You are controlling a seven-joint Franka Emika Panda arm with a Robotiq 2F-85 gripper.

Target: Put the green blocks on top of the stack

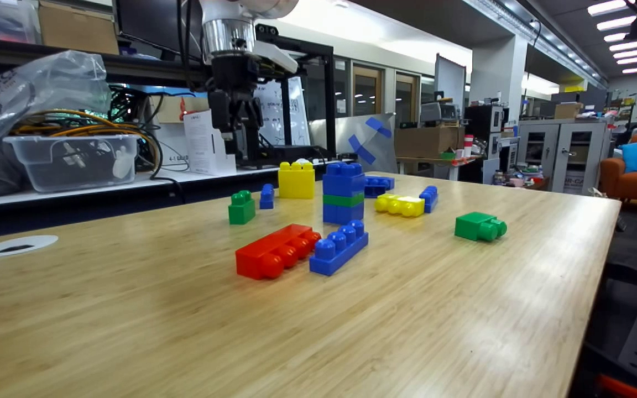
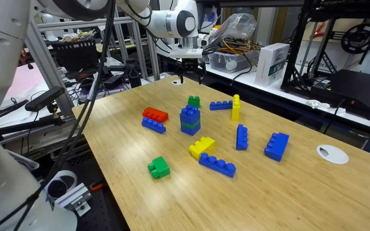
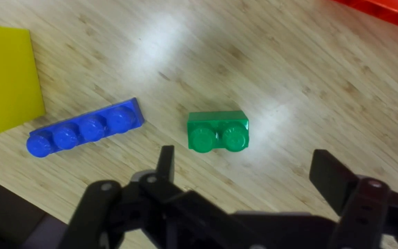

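Note:
A small green block stands upright, studs up, on the table; it also shows in an exterior view and in the wrist view. A second green block lies on its side near the table's edge, also in an exterior view; it is out of the wrist view. The stack, blue with a thin green layer between, stands upright mid-table, also in an exterior view. My gripper is open and empty, above the table and the upright green block. It shows in both exterior views.
A red brick and a blue brick lie near the stack. A tall yellow block and a blue brick are near the upright green block. A yellow brick and several blue bricks lie elsewhere on the table.

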